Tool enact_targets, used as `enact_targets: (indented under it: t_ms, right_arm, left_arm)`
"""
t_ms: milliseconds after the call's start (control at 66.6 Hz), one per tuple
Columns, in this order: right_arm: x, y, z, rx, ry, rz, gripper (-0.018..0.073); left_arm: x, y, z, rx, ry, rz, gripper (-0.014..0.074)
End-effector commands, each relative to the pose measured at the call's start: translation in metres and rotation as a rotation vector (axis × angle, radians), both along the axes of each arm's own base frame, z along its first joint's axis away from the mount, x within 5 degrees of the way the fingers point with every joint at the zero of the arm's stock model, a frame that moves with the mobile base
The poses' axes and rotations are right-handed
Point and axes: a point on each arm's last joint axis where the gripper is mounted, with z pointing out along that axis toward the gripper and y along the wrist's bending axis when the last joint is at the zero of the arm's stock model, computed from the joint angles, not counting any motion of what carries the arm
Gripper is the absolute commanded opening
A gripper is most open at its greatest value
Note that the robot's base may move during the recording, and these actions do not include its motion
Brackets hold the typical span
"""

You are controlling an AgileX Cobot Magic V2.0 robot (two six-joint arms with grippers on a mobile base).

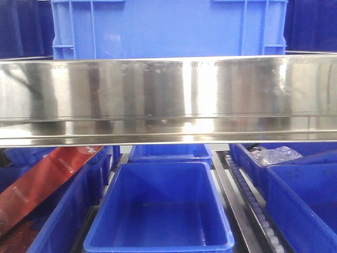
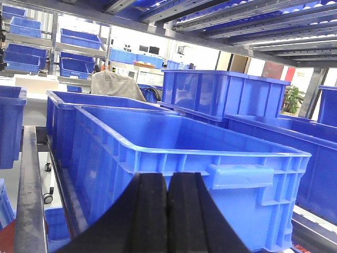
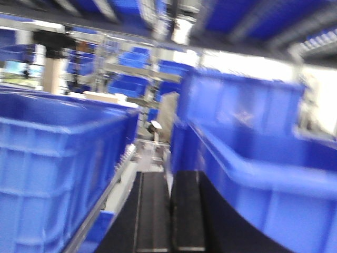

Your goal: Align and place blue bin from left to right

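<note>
Blue bin (image 1: 168, 29) is sitting on the upper shelf, right behind the steel shelf rail (image 1: 168, 100), roughly centred in the front view; only its lower wall and corner ribs are showing.

Left gripper (image 2: 167, 211) is hanging low in front of a blue crate (image 2: 210, 158) with its jaws clenched, nothing between them. Right gripper (image 3: 169, 211) is sitting between two blue crates, jaws looking pressed together and empty, though that view is motion-blurred so I'm hedging on it.

Risks from here:
- Both jaws are clenched, so no grip on a rim is possible until they are opening; pushing in like this is likely shoving the bin back instead of catching it.
- The blur suggests the right arm is moving fast in a tight gap; it could be clipping a crate wall on either side.
- The rail is blocking the bin's base from the front view, so a misjudged height could be catching the rail.
- Smaller blue tub (image 1: 160, 208) below is looking similar; picking the wrong target is plausible.
</note>
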Motion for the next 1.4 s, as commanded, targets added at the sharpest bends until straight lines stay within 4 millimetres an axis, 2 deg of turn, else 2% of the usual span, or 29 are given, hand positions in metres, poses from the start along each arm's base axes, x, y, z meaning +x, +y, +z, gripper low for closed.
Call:
enact_targets:
  t_ms: [0, 240, 360, 571, 661, 1382]
  right_arm:
    - [-0.001, -0.002, -0.018, 0.038, 0.020, -0.015, -0.0080]
    - [-0.001, -0.001, -0.077, 0.062, 0.129, -0.011, -0.0080]
    - [-0.004, -0.002, -0.094, 0.064, 0.134, -0.011, -0.0080]
    - [-0.010, -0.003, -0.111, 0.071, 0.099, -0.010, -0.0080]
    - [-0.011, -0.003, -0.107, 0.081, 0.054, -0.009, -0.0080]
    - [-0.011, -0.003, -0.108, 0.079, 0.065, -0.009, -0.0080]
  left_arm:
    - [-0.002, 0.000, 0.003, -0.004, -0.026, -0.012, -0.0111]
    - [-0.002, 0.000, 0.003, -0.004, -0.026, -0.012, -0.0111]
    - [-0.002, 0.000, 0.003, -0.004, -0.026, -0.012, -0.0111]
    - [-0.002, 0.000, 0.003, -0.004, -0.026, -0.012, -0.0111]
    - [-0.002, 0.000, 0.003, -0.003, -0.023, -0.011, -0.0111]
    - [-0.002, 0.000, 0.003, -0.002, -0.022, -0.010, -0.0111]
